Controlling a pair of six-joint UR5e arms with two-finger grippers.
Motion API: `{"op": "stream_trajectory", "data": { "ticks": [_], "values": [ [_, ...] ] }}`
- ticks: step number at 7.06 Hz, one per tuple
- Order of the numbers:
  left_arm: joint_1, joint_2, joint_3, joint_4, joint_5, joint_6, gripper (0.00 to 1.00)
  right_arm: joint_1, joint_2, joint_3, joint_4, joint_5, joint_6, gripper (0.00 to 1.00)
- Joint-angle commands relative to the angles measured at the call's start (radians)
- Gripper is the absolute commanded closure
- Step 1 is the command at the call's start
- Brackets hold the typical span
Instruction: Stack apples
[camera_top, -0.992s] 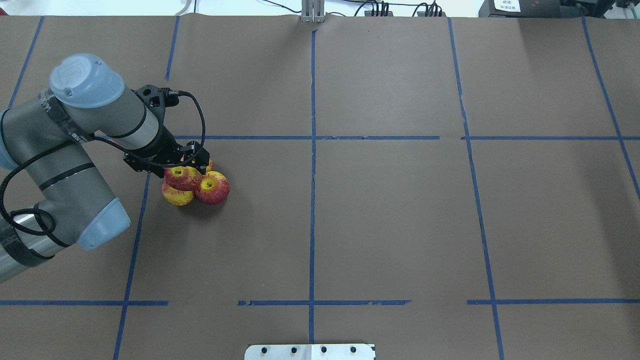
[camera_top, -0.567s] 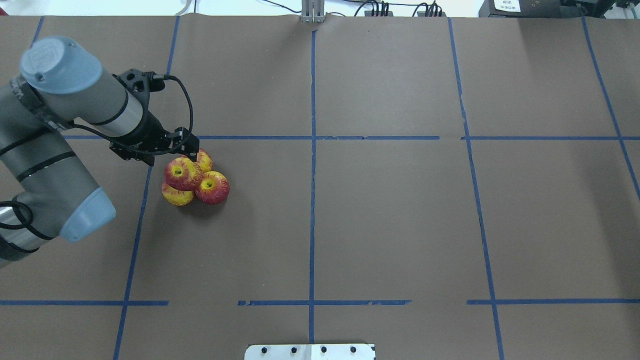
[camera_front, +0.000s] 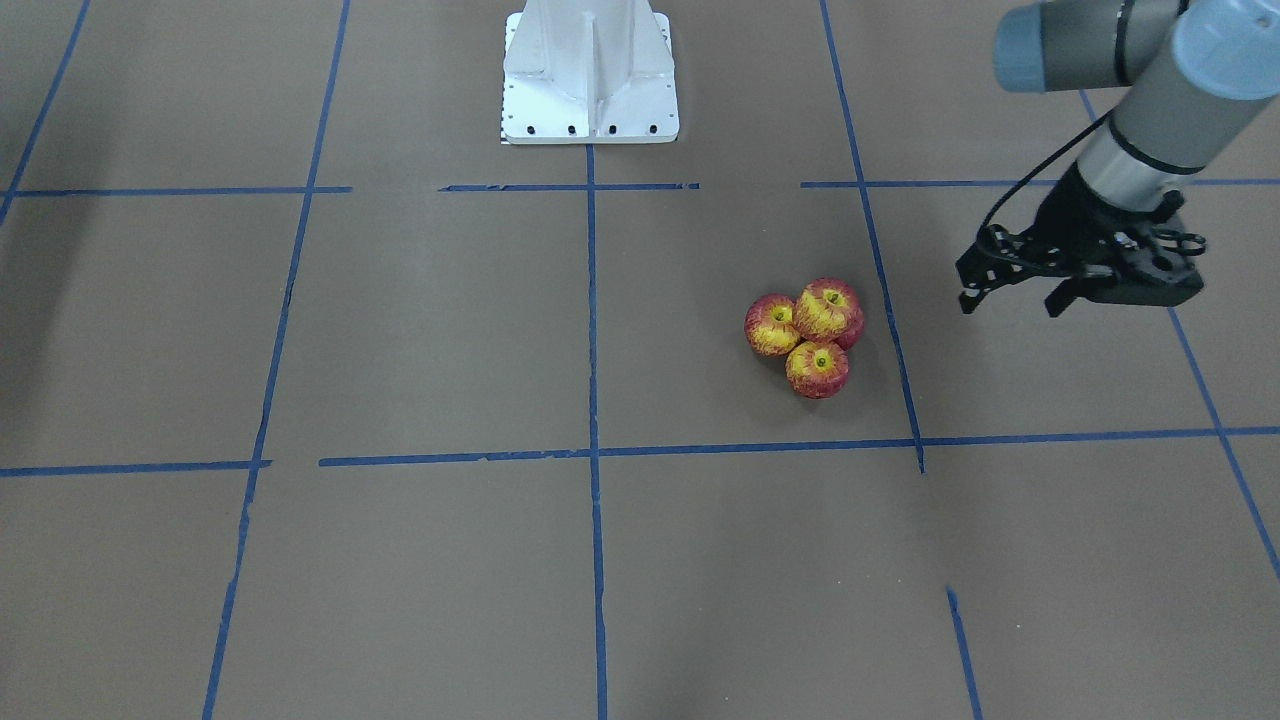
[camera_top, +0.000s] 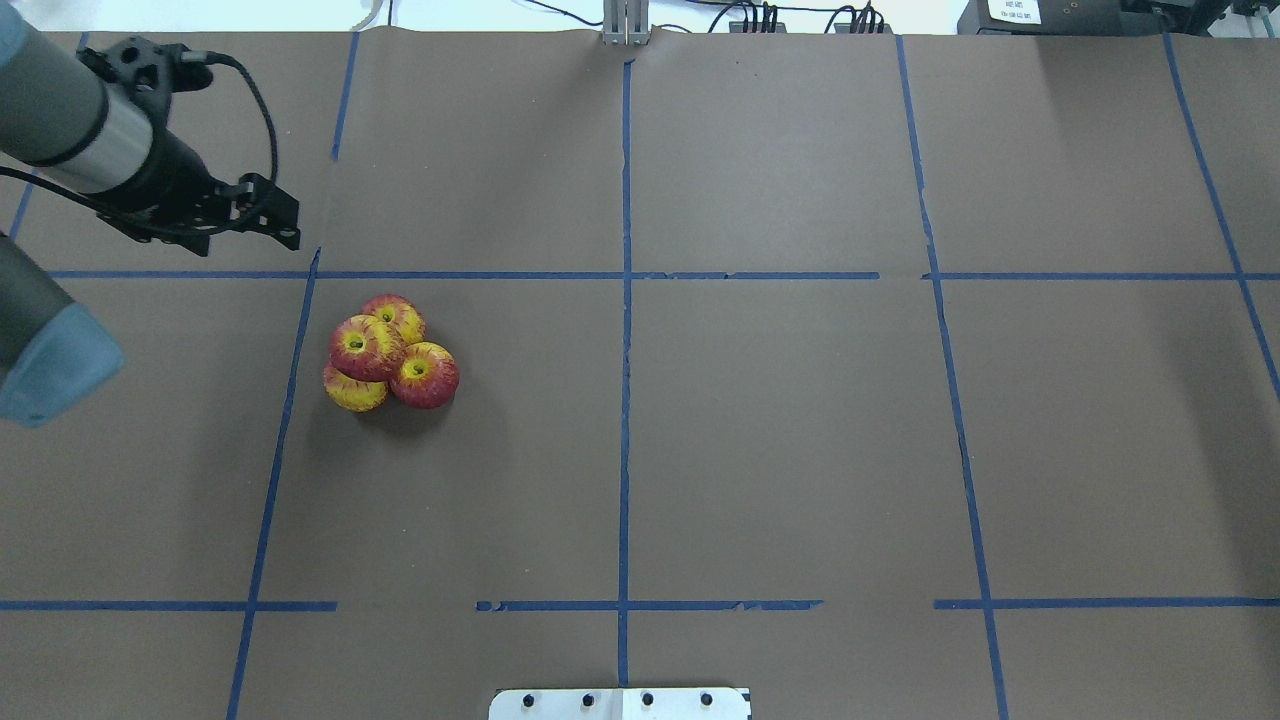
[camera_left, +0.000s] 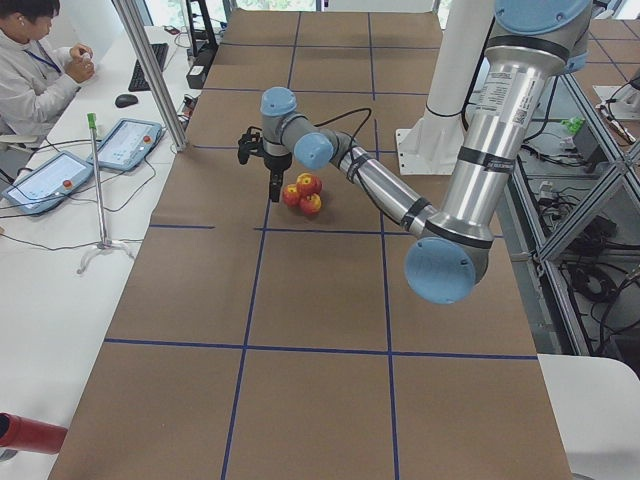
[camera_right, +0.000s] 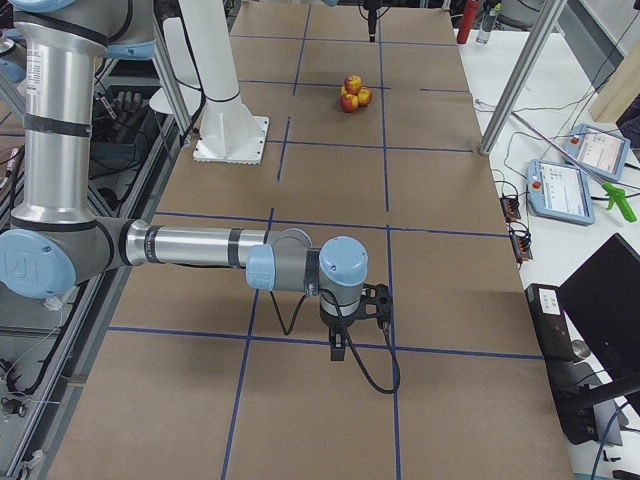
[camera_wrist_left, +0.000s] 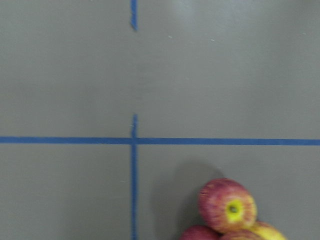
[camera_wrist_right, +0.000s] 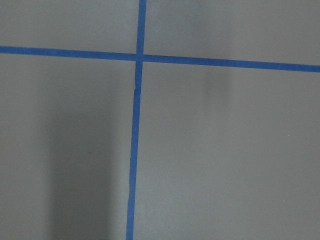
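Four apples (camera_front: 812, 335) sit piled, one atop three, near and below the left claw (camera_front: 1008, 298), which hangs spread and empty; stacking looks done; the distant right claw (camera_right: 338, 350) cannot be judged clenched or released.

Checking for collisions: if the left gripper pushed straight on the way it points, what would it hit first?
Probably bare table near the tape cross: the left gripper points down, open, with the apples off to one side. Height is unclear.
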Motion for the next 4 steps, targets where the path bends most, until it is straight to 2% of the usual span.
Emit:
{"op": "stream_trajectory", "data": {
  "ticks": [1,3,4],
  "values": [
    [-0.228,0.095,0.122,0.003,-0.061,0.428,0.01,0.0,0.0,0.0,0.0,0.0,0.0,0.0],
    [-0.429,0.08,0.361,-0.002,-0.055,0.79,0.02,0.0,0.0,0.0,0.0,0.0,0.0,0.0],
    [-0.458,0.078,0.407,-0.002,-0.06,0.825,0.01,0.0,0.0,0.0,0.0,0.0,0.0,0.0]
  ]
}}
